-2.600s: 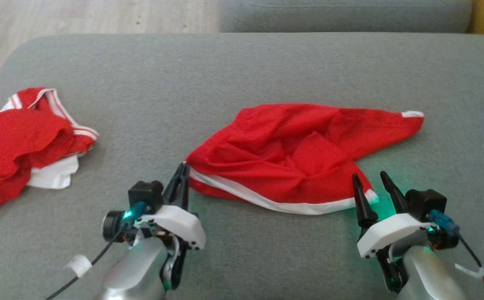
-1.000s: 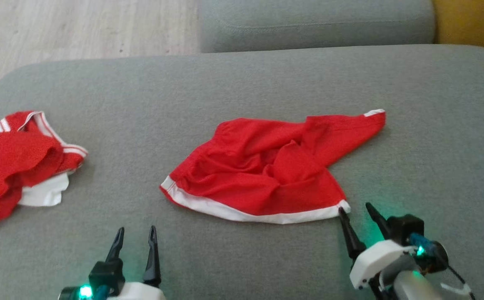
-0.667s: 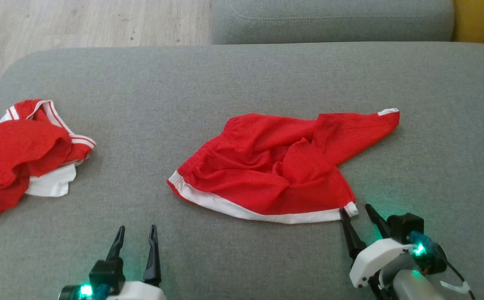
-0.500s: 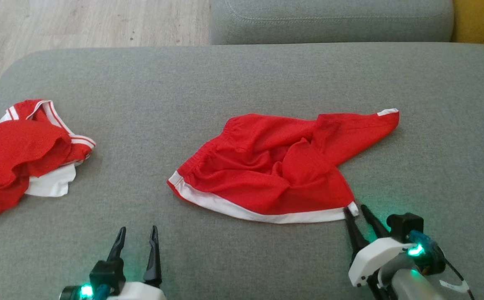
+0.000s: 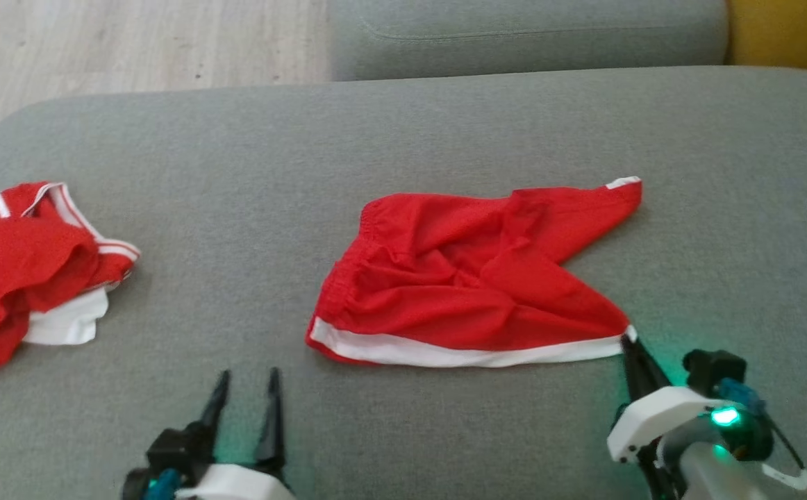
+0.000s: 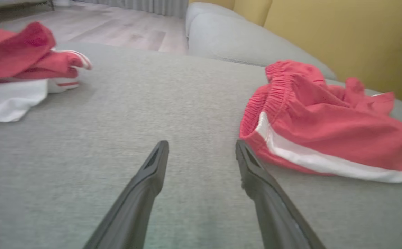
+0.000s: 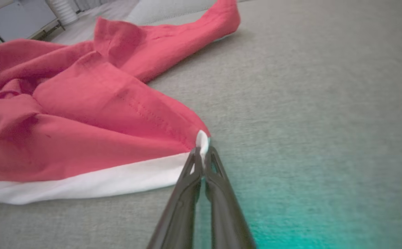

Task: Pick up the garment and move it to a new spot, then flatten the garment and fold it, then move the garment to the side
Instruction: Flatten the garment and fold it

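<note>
Right gripper (image 5: 630, 342) now pinches garment (image 5: 473, 281) corner

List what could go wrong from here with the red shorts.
1. The right claw pinches just the tip of the white corner of the shorts; a pull might slip it free.
2. The left claw stands open, off the cloth, so nothing holds the waistband end; a one-corner pull may drag and bunch the shorts rather than flatten them.
3. The other red clothes lie to the left; a move that way could tangle them.
</note>
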